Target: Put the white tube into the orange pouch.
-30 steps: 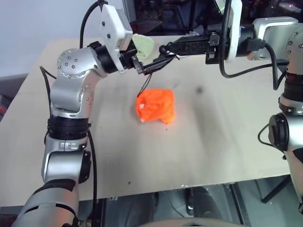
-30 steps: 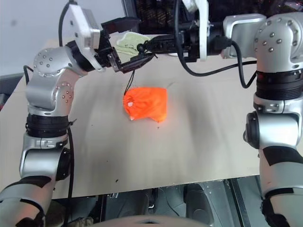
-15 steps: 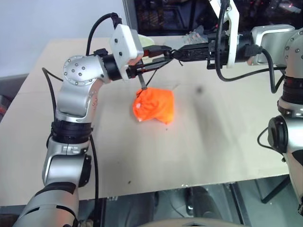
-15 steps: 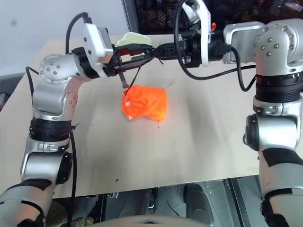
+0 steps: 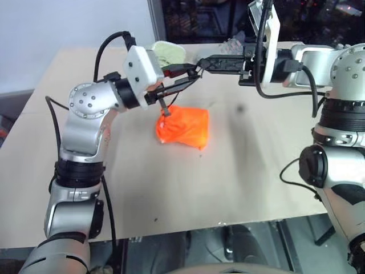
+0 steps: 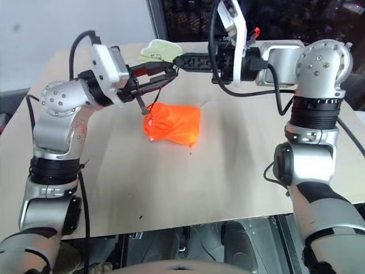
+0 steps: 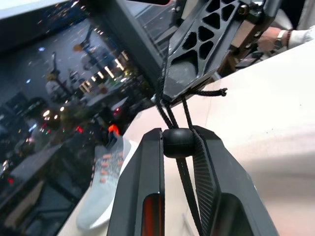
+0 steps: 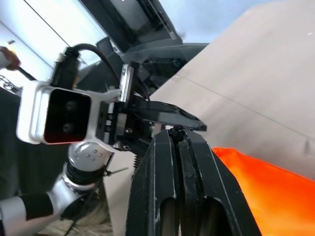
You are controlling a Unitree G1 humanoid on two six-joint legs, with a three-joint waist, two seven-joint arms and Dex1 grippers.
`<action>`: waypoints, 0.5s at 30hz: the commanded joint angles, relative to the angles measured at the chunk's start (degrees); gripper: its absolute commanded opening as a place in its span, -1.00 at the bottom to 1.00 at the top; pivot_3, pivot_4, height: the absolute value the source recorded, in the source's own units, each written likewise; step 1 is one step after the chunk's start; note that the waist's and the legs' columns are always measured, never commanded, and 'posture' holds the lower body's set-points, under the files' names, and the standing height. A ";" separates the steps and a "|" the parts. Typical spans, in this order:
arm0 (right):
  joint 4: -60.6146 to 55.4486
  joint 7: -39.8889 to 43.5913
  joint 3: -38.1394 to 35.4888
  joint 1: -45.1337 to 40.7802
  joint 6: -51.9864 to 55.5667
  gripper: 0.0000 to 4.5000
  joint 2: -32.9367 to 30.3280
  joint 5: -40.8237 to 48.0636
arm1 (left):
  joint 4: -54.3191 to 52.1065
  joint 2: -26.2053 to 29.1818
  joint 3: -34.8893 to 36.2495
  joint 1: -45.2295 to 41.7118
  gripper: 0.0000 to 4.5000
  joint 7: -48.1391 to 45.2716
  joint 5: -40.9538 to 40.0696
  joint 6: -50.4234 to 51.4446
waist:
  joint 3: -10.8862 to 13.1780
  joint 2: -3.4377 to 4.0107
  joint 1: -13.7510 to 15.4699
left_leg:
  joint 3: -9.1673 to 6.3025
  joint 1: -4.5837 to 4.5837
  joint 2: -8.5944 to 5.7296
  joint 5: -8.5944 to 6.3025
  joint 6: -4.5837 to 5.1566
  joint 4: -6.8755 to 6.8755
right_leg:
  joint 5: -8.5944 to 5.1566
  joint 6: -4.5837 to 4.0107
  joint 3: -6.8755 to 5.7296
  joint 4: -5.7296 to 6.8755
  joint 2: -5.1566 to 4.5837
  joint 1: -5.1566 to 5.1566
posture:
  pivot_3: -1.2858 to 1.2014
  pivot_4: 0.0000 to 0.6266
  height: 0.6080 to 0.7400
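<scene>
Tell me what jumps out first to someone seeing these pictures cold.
The orange pouch glows bright mid-table on the pale tabletop. Just above it the left gripper pinches the round black toggle of the pouch's dark drawstring, while the right gripper, shut, grips the cord ends right beside it.

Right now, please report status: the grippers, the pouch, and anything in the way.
Left gripper shut on cord stopper. Right gripper shut on drawstring above it. Orange pouch on table, white tube not seen. Green cloth behind, not blocking.
</scene>
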 commanded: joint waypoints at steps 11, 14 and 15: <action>-6.17 -0.70 -5.06 1.33 -3.35 -1.00 -3.36 6.31 | 0.52 2.17 1.74 4.26 -0.01 1.78 -0.81 3.18 | 0.01 0.04 -0.13 | 0.04 0.02 0.00 0.00 0.01 0.02 | 0.00 0.01 0.02 0.01 0.03 0.01 | 0.03 -0.52 1.00; -7.22 -0.53 -4.74 2.01 -3.44 -1.00 -3.44 6.93 | -0.76 2.17 0.84 4.46 0.09 1.67 0.20 2.66 | 0.01 0.04 -0.17 | 0.03 0.00 0.01 0.00 0.01 0.02 | 0.00 0.01 -0.04 -0.01 0.04 0.03 | 0.03 -0.52 1.00; -7.45 -0.45 -4.68 2.11 -3.41 -1.00 -3.45 7.05 | -0.86 2.10 0.81 4.47 0.09 1.65 0.35 2.51 | 0.01 0.04 -0.20 | 0.03 0.00 0.02 0.00 0.01 0.02 | 0.00 0.01 -0.02 -0.01 0.04 0.03 | 0.03 -0.52 1.00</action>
